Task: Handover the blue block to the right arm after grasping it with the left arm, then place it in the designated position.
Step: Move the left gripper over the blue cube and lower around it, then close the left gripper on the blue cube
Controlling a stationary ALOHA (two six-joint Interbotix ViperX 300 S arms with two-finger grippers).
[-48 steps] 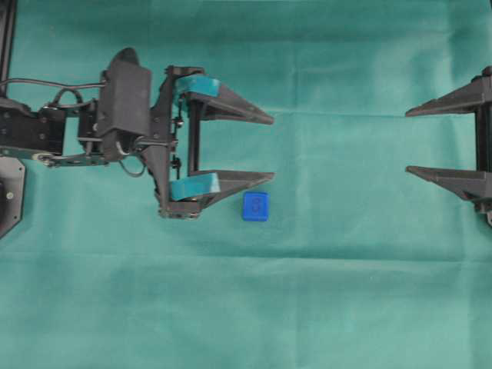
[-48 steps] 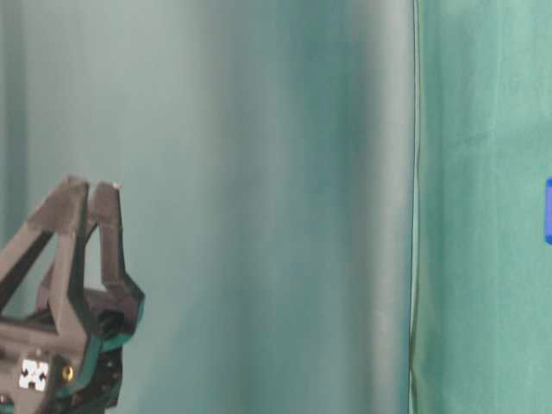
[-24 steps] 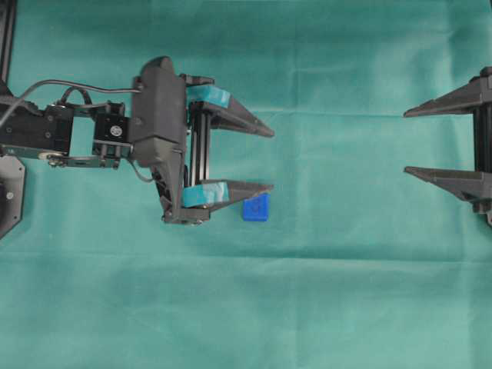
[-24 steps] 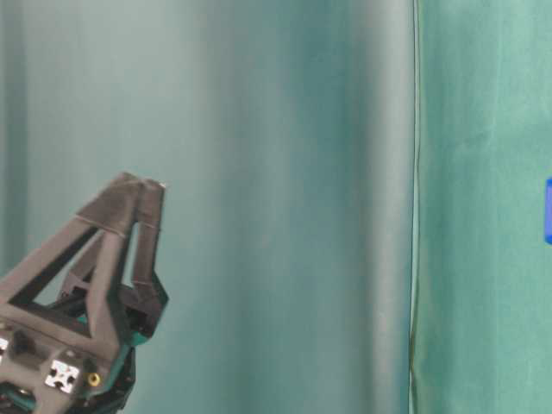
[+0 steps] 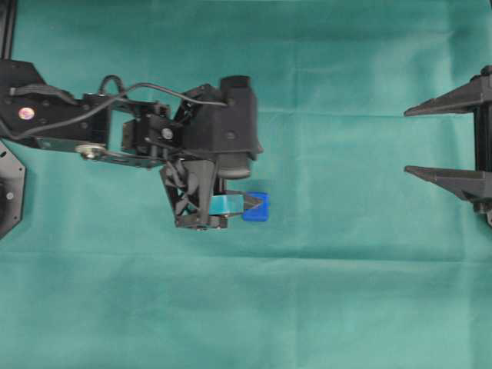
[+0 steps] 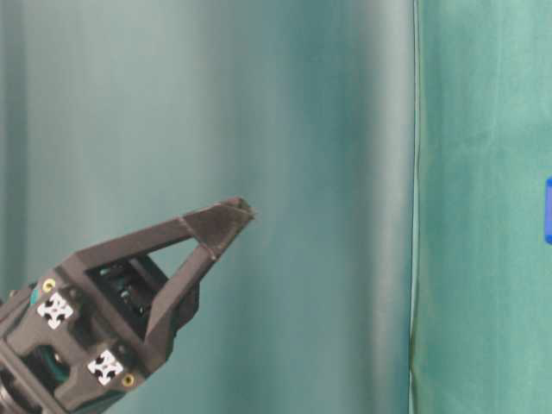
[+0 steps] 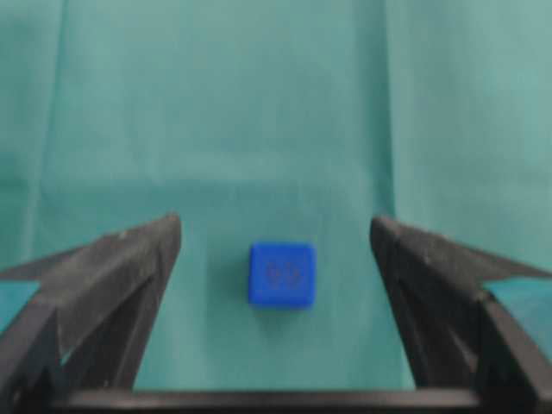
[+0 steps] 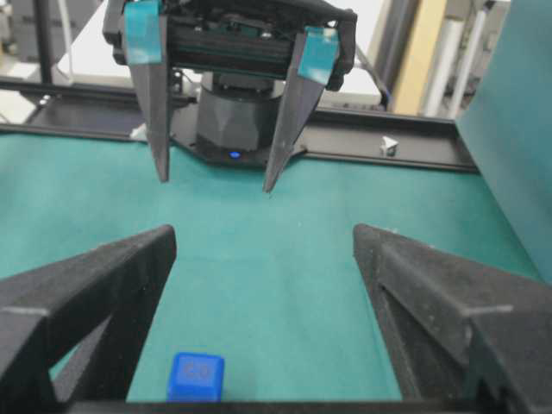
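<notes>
The blue block lies flat on the green cloth. My left gripper is tipped downward above it and open. In the left wrist view the block sits centred between the two fingers, touching neither. From overhead only one teal-padded finger shows beside the block; the other is hidden under the wrist. My right gripper stands open at the right edge, far from the block. Its wrist view shows the block low on the left and the left gripper opposite. The designated position is not visible in any view.
Green cloth covers the whole table. A black frame rail and the left arm's base stand at the far end in the right wrist view. In the table-level view a curtain hangs behind the left gripper.
The left arm has moved down and tipped its gripper from level to pointing down over the block. The block and the right gripper have not moved.
</notes>
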